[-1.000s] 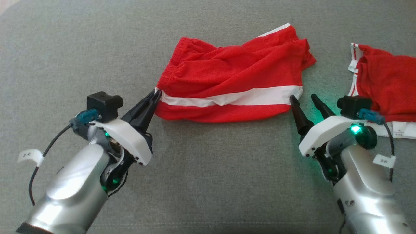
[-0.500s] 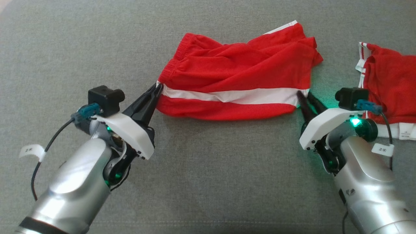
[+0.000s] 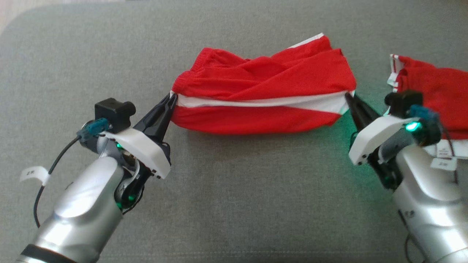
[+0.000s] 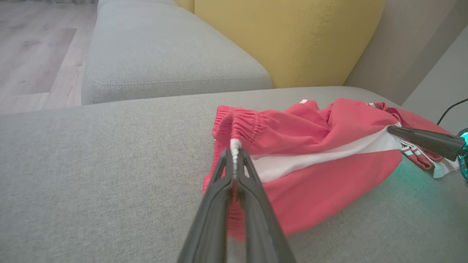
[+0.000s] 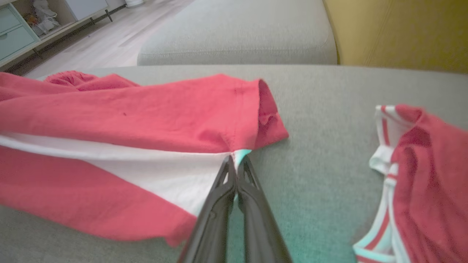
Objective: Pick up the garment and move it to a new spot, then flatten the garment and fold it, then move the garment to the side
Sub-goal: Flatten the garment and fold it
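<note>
Closest to me, my left pincer [image 3: 172, 99] is clamped on the waistband end of the white stripe [image 3: 256, 102]. My right pincer [image 3: 350, 98] is pinched shut on the stripe's other end at the leg hem, and I judge these opposite grips are meant to draw the cloth taut for flattening. The red shorts [image 3: 263, 87] stretch between them on the grey sofa cushion [image 3: 234, 190], their far half bunched in folds. Farther to my right, a second red garment [image 3: 435, 91] lies apart from them.
</note>
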Robot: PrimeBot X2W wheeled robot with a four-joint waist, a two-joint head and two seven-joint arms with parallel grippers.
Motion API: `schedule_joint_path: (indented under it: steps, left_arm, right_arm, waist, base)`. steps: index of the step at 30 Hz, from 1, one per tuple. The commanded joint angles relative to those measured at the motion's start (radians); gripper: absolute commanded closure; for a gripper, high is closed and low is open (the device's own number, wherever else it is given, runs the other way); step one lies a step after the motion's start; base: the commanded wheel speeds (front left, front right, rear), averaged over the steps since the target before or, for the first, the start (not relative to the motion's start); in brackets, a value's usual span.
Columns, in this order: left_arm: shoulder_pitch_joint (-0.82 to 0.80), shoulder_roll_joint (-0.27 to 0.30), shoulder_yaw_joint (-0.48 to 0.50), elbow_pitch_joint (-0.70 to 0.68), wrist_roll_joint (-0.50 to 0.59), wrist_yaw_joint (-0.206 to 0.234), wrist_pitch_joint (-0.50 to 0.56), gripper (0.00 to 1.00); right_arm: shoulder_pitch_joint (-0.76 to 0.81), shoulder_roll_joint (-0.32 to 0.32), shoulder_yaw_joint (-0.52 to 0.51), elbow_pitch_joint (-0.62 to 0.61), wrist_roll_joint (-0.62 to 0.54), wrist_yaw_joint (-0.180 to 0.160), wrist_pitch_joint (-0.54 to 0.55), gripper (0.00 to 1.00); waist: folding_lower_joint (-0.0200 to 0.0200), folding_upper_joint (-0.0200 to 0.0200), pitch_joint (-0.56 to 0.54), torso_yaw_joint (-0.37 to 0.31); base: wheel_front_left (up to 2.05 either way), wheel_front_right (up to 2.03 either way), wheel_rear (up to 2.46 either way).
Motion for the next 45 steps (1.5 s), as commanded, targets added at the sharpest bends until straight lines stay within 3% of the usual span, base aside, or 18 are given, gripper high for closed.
schedule_joint_path:
  steps: [1,11,17,23,25,30,35,39,45]
  left_arm:
    - [-0.044,0.028,0.051,-0.033,0.009,0.011,-0.014,1.00]
    - [-0.044,0.042,0.107,-0.186,0.027,0.070,-0.033,1.00]
    - [-0.059,0.043,0.156,-0.288,0.034,0.120,-0.037,1.00]
    - [-0.043,0.064,0.210,-0.413,0.034,0.185,-0.033,1.00]
    - [-0.031,0.081,0.211,-0.464,0.043,0.208,-0.012,1.00]
    - [0.028,0.134,0.230,-0.616,0.037,0.275,0.058,1.00]
    - [0.043,0.177,0.263,-0.715,0.035,0.326,0.108,1.00]
    - [-0.017,0.184,0.268,-0.691,0.031,0.319,0.147,1.00]
    - [-0.251,0.154,0.264,-0.505,0.038,0.241,0.178,1.00]
  right_arm:
    - [-0.007,-0.022,0.013,-0.056,-0.003,0.002,0.003,1.00]
    - [-0.053,-0.149,0.035,-0.391,0.012,0.002,0.106,1.00]
    - [-0.092,-0.178,0.017,-0.477,-0.008,0.002,0.145,1.00]
    - [-0.082,-0.167,-0.045,-0.537,-0.038,0.002,0.197,1.00]
    - [-0.057,-0.135,-0.097,-0.574,-0.003,0.002,0.234,1.00]
    - [0.008,-0.090,-0.202,-0.740,0.008,0.002,0.376,1.00]
    - [0.036,-0.057,-0.289,-0.875,-0.059,0.002,0.489,1.00]
    - [-0.023,-0.043,-0.300,-0.879,-0.106,0.002,0.517,1.00]
    - [-0.256,-0.052,-0.248,-0.723,-0.142,0.002,0.466,1.00]
  waist:
    - [0.0000,0.0000,-0.018,-0.006]
    - [0.0000,0.0000,-0.111,-0.022]
    - [0.0000,0.0000,-0.169,-0.026]
    - [0.0000,0.0000,-0.237,-0.036]
    - [0.0000,0.0000,-0.250,-0.040]
    - [0.0000,0.0000,-0.258,-0.058]
    - [0.0000,0.0000,-0.238,-0.063]
    - [0.0000,0.0000,-0.200,-0.065]
    - [0.0000,0.0000,-0.042,-0.058]
  base:
    - [0.00,0.00,0.00]
    - [0.00,0.00,0.00]
    - [0.00,0.00,0.00]
    - [0.00,0.00,0.00]
    - [0.00,0.00,0.00]
    - [0.00,0.00,0.00]
    - [0.00,0.00,0.00]
    - [0.00,0.00,0.00]
    - [0.00,0.00,0.00]
